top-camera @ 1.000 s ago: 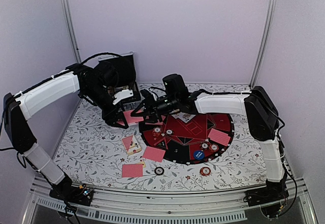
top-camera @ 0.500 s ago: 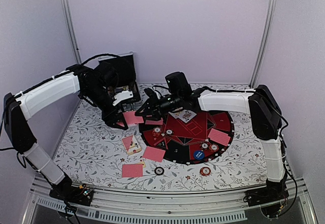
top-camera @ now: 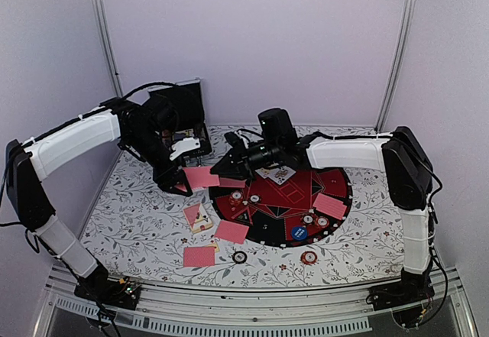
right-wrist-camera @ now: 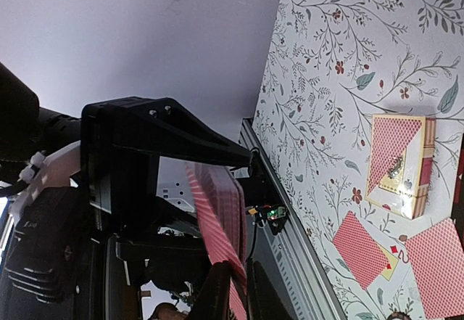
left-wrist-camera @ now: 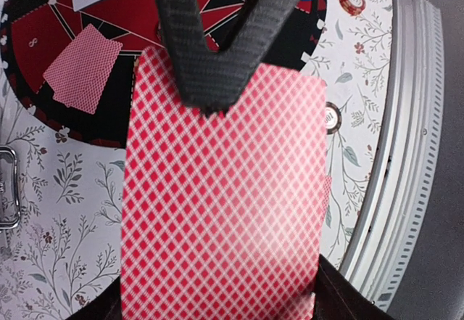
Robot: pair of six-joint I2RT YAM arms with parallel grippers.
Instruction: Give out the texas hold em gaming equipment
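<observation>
top view: your left tool clamps a stack of pink-red cards above the surface, left of the mat, offering it so the right tool can take a card; a second ago those right jaws gaped wider. left wrist: right tool pinches the card's far edge. right wrist: card edge-on between its fingers.
</observation>
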